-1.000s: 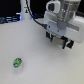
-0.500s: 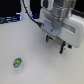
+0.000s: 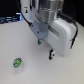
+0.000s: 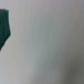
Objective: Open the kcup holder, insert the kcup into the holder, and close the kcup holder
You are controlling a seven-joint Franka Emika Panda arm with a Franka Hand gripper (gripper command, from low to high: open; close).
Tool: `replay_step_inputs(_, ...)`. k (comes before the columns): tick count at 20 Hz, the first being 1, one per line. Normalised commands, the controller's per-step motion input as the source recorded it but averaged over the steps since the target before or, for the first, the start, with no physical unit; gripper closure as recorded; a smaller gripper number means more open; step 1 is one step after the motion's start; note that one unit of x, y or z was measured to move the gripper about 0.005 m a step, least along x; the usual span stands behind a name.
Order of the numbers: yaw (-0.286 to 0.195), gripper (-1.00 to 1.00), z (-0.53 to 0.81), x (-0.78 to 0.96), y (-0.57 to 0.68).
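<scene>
We see the kcup resting on the table, well apart from our arm; the fingers stand open.

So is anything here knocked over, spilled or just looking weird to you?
Nothing stands out. The small green-topped kcup sits alone on the pale table, apparently upright, with no spill around it. The arm's pincer hangs above the table, apart from it. The pictures are too blurred to judge finer damage.

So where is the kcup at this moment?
In the exterior view, the kcup sits alone on the white table, low toward the exterior view's left, apart from the gripper up and to its right.
</scene>
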Motion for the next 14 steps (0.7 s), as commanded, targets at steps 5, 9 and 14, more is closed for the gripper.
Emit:
replay_step_inputs(5, -0.22, -1.0, 0.03, 0.06, -0.68)
replay_step_inputs(9, -0.226, -1.0, 0.01, 0.06, -0.65)
replay_step_inputs(14, -0.212, -1.0, 0.01, 0.28, -0.58)
